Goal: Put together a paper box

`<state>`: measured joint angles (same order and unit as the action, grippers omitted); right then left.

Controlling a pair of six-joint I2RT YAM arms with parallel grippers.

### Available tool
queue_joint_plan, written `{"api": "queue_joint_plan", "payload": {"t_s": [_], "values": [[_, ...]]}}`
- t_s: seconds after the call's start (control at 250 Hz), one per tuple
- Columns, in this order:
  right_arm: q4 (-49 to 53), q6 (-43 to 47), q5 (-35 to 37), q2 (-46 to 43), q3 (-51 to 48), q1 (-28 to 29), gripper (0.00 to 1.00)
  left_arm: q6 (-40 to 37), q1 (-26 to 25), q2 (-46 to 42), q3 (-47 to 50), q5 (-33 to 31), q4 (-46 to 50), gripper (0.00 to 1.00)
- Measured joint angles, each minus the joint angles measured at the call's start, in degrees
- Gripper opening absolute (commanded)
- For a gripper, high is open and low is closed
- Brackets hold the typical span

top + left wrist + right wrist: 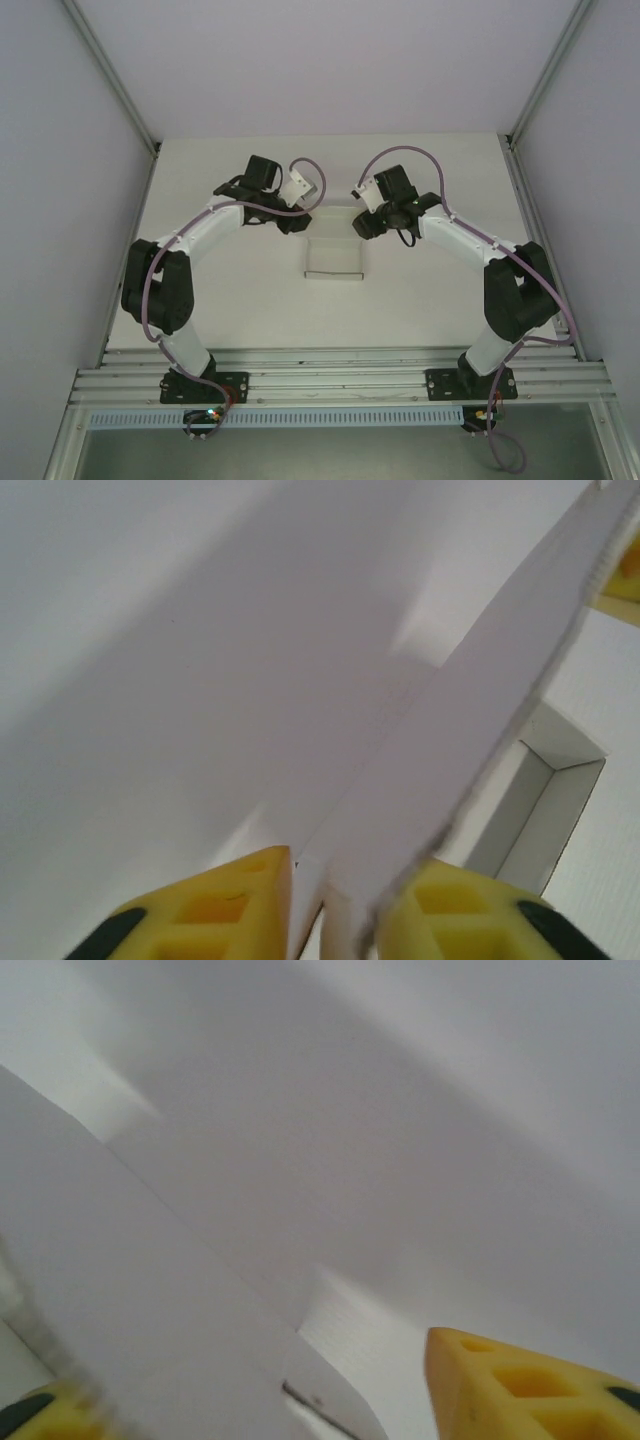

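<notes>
Nearest my left wrist camera, my left tool (355, 860) has its yellow pads (230, 910) close on either side of a raised flap (480, 700) of the paper box (335, 258). A sliver of white shows beside one pad, so I cannot tell whether I truly pinch the card or merely bracket it. My right tool (245, 1360) stands with its pads wide apart, and a card panel (150, 1290) lies across one of them (blurred, so I won't say it touches). Beyond both, the box sits on the surface (430, 290) midway between my arms, its tray open upward, with both tools reaching in at its far edge.

I judge the danger lies in the thin card. If the left tool's hold is loose, the flap may slide out as I fold. If I swing too hard, it could crease off its score line or drag the whole box, since nothing seems to pin it down.

The left wrist view gives the box's open corner (555, 780) with its upright walls, which the overhead view flattens into a pale outline. The overhead view, in turn, gives where the box lies between my two arms.
</notes>
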<state>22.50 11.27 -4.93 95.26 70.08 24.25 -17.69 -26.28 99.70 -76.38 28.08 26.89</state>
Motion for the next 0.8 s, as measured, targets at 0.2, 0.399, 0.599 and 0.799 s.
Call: {"api": "queue_joint_plan", "payload": {"t_s": [0.2, 0.399, 0.599, 0.799], "values": [[0.7, -0.2, 0.6, -0.2, -0.2, 0.0, 0.18, -0.2, -0.3, 0.0, 0.0, -1.6, 0.4, 0.00], [1.6, -1.2, 1.6, -2.3, -0.5, -0.1, 0.06, 2.5, -1.1, -0.2, 0.0, -5.1, -0.5, 0.00], [1.3, -4.7, 1.9, -3.3, -0.5, 0.2, 0.00, 7.9, -3.7, -2.2, 0.0, -12.4, -1.0, 0.00], [-2.0, -12.6, 6.3, -3.3, -0.5, 2.1, 0.00, 17.3, -5.9, -2.5, -1.3, -20.9, -2.5, 0.00]]}}
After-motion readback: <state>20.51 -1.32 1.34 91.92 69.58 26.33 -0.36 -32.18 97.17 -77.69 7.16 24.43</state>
